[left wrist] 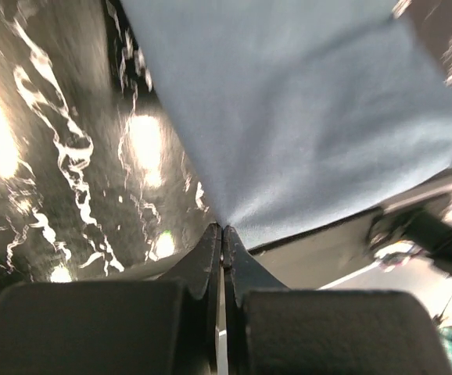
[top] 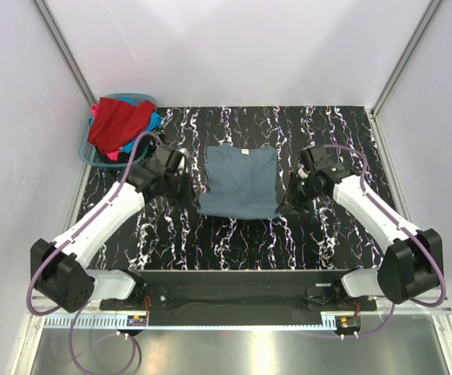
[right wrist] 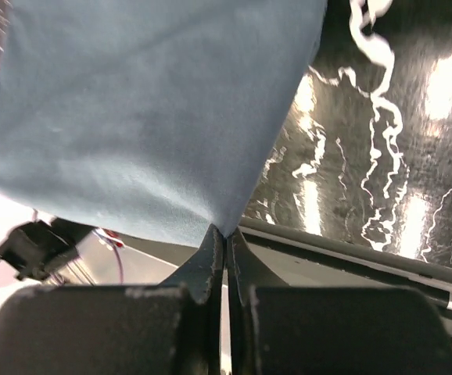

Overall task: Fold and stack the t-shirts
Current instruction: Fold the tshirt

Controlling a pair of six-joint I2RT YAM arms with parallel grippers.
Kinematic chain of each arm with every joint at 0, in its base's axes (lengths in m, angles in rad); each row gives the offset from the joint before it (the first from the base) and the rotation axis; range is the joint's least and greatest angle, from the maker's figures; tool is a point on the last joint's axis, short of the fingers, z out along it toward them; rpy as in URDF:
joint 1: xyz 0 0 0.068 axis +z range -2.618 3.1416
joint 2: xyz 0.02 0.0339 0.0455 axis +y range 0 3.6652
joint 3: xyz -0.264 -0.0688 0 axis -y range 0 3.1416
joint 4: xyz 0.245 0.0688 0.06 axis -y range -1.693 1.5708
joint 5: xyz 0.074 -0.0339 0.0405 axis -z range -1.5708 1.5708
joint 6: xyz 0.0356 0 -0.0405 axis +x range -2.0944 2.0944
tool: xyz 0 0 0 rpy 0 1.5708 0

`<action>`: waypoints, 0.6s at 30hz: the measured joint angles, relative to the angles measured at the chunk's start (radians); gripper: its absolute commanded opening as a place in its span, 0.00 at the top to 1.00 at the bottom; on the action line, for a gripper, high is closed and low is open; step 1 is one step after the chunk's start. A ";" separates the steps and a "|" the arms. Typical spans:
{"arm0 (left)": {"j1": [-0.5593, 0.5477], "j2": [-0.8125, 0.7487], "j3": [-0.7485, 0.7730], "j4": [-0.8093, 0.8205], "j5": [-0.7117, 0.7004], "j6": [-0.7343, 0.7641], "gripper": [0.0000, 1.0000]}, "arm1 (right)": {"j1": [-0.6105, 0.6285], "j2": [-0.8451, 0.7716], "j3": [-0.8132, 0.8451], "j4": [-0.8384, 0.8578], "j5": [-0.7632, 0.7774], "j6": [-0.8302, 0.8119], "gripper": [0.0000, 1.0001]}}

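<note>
Left hand [left wrist: 222,229] and right hand [right wrist: 226,231] pinch grey t-shirt's [top: 240,181] near corners.

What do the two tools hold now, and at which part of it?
Both hold the grey-blue t-shirt: the left tool pinches its near left corner, the right tool its near right corner.

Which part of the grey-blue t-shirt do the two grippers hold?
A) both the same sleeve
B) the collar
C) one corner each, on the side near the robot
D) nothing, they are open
C: each wrist view shows shut jaws pinching a corner of the grey-blue t-shirt, with the left gripper and right gripper on opposite sides.
</note>
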 measured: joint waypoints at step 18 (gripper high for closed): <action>0.125 0.294 0.357 0.042 -0.052 0.037 1.00 | -0.042 0.246 0.388 -0.017 0.223 0.005 1.00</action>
